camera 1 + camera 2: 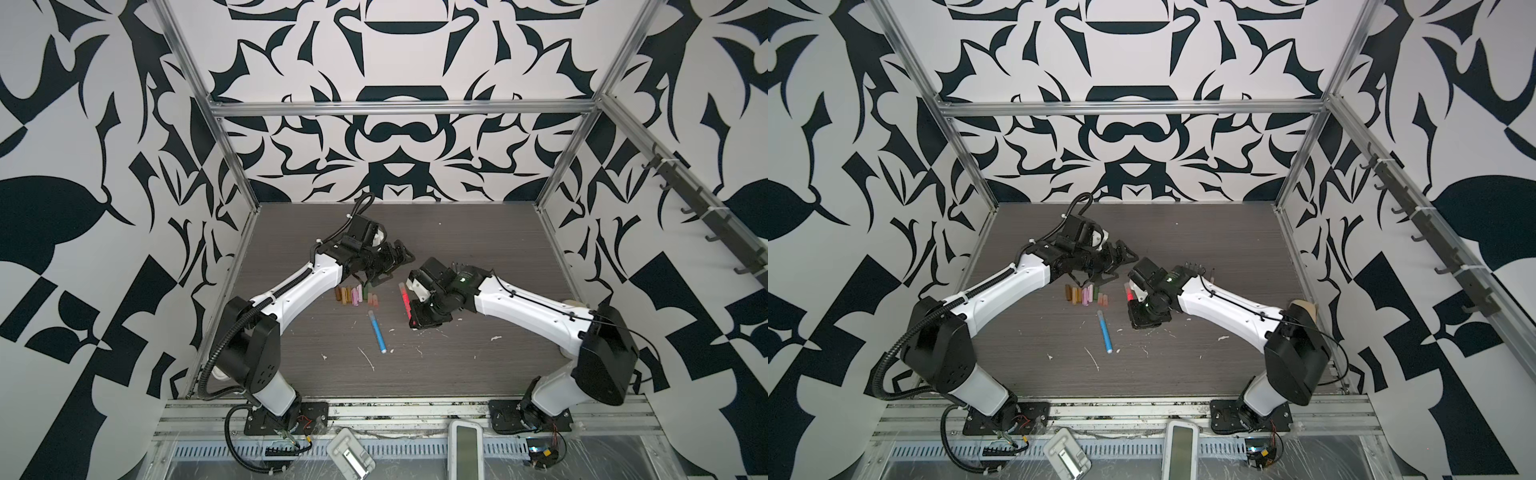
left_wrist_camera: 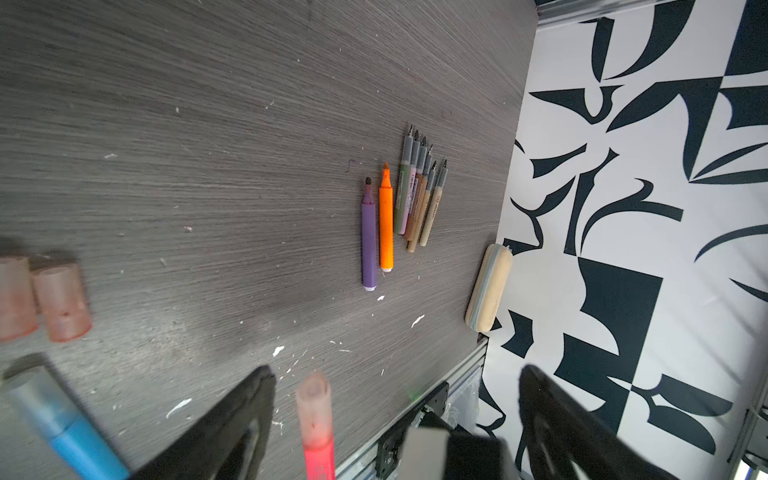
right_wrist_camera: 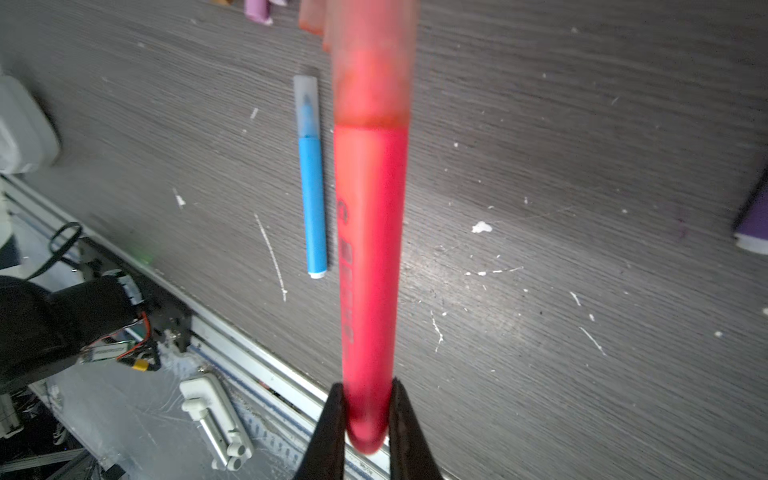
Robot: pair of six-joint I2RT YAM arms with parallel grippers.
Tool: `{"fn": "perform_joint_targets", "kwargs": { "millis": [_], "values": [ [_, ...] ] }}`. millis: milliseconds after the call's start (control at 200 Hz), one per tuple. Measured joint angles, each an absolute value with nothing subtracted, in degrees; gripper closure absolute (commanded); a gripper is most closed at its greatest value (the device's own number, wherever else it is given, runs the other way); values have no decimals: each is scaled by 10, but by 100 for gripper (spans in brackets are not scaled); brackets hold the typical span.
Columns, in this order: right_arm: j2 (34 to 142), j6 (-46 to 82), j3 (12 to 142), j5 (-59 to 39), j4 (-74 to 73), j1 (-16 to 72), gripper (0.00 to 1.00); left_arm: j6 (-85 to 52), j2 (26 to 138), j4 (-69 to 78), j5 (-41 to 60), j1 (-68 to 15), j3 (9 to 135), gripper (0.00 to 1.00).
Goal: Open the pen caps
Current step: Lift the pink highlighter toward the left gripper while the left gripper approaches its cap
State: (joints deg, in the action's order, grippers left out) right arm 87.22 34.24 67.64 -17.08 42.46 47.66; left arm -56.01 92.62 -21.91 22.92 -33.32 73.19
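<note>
Right hand (image 3: 367,411) was clamped shut on the tail of the red pen (image 1: 405,303), centre-right of a top view, cap (image 2: 314,392) on. Left hand (image 2: 395,374) gaped wide, empty. Best bet: centre the cap inside it, clamp, pull straight along the barrel. 1 blue pen (image 1: 377,332) also capped.

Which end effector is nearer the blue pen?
Right. The right end effector, gripping a red pen, is just beside the blue pen; the left end effector sits farther back.
</note>
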Motion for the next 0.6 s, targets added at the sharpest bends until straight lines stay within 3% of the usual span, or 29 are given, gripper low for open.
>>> {"fn": "perform_joint_targets", "kwargs": {
  "millis": [185,210,350,600],
  "values": [
    [826,345,673,-189,423,470,97,-562,936,-210,239,-339,732,14],
    [823,346,673,-189,424,468,97,-563,936,-209,239,-341,732,20],
    [806,355,668,-190,432,445,97,-569,939,-200,243,-351,732,33],
    [780,356,659,-215,439,403,97,-576,954,-183,251,-363,738,43]
  ]
}}
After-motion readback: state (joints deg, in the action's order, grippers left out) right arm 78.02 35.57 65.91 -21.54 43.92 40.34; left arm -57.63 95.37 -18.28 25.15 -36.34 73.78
